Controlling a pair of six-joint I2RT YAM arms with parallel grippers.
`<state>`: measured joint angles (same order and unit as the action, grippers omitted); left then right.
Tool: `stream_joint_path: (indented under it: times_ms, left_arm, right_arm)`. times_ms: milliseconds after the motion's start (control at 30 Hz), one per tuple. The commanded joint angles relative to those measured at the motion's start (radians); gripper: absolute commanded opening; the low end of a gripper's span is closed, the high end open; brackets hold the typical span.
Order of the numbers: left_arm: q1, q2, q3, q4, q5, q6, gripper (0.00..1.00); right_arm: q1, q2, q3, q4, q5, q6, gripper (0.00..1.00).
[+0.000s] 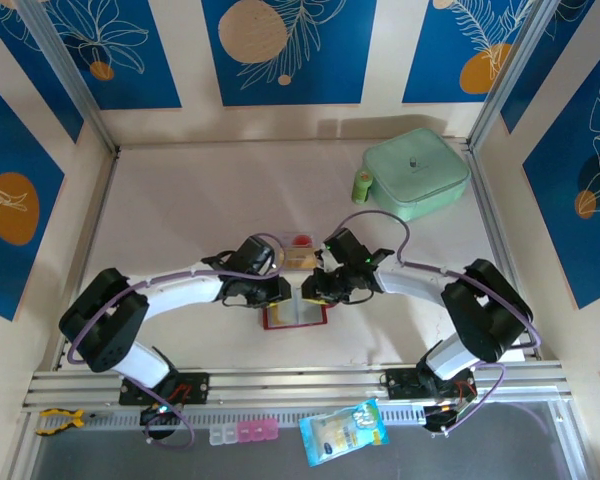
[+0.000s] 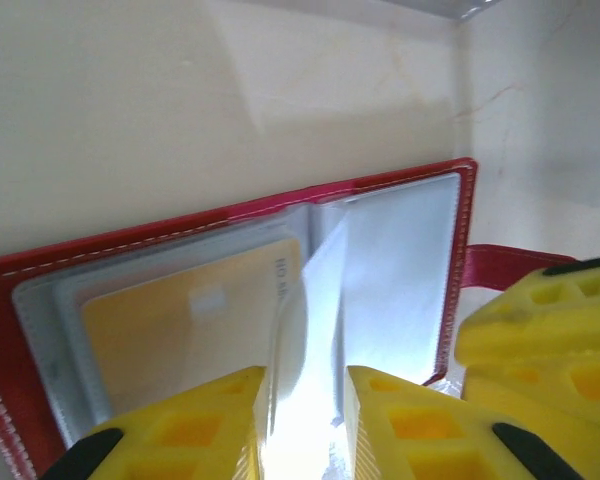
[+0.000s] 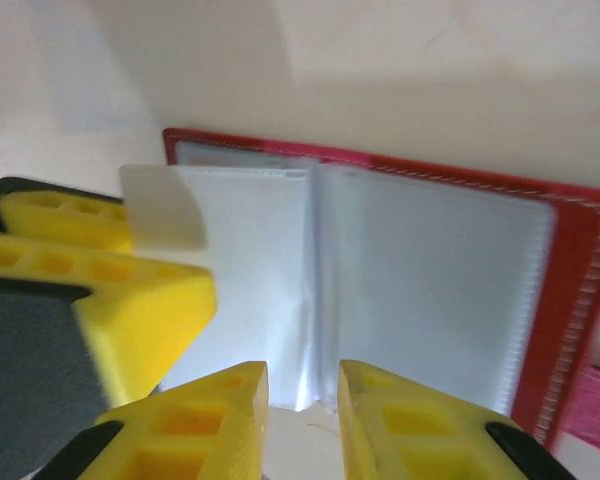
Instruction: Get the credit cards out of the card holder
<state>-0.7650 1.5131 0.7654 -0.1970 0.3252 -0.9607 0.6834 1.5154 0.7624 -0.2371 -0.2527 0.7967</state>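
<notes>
The red card holder [image 1: 296, 319] lies open on the table between both grippers. My left gripper [image 1: 278, 293] [image 2: 305, 420] is open at its left half, and a loose clear pocket leaf [image 2: 320, 300] stands up between its fingers. A yellow-tan card [image 2: 180, 325] sits inside a clear pocket against the red cover [image 2: 130, 245]. My right gripper [image 1: 316, 290] [image 3: 303, 410] is open over the spine of the pockets [image 3: 315, 290], with bare table showing between its fingers. Just beyond the grippers lie a whitish card with a red mark [image 1: 300, 241] and a tan card [image 1: 302, 260].
A mint-green square case [image 1: 416, 173] and a small green bottle [image 1: 362, 184] stand at the back right. A blue snack packet [image 1: 345, 430], a pink and white pill box [image 1: 242, 432] and a yellow clamp [image 1: 58, 420] lie on the front ledge. Metal rails [image 1: 502, 240] edge the table.
</notes>
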Motion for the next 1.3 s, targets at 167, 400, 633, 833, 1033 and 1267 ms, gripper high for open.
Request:
stream_joint_path:
  times_ms: [167, 400, 633, 833, 1033, 1267]
  left_arm:
    - [-0.037, 0.04, 0.096, -0.006, 0.039, 0.0, 0.31]
    - [-0.081, 0.143, 0.178, 0.03, 0.058, -0.007, 0.34]
    - [-0.136, 0.249, 0.244, 0.048, 0.07, -0.012, 0.36]
    - [-0.158, 0.302, 0.252, 0.048, 0.078, -0.012, 0.36]
    - [-0.174, 0.316, 0.241, 0.048, 0.087, -0.008, 0.37]
    - [-0.181, 0.316, 0.272, 0.039, 0.087, -0.001, 0.37]
  right_arm:
    - [-0.053, -0.075, 0.045, -0.277, 0.184, -0.122, 0.32]
    - [-0.105, -0.136, 0.025, -0.305, 0.188, -0.147, 0.33]
    - [-0.126, -0.165, 0.005, -0.301, 0.158, -0.151, 0.33]
    - [-0.13, -0.176, -0.007, -0.292, 0.139, -0.147, 0.33]
    - [-0.131, -0.175, -0.009, -0.283, 0.132, -0.139, 0.33]
    - [-0.133, -0.176, 0.005, -0.301, 0.149, -0.143, 0.33]
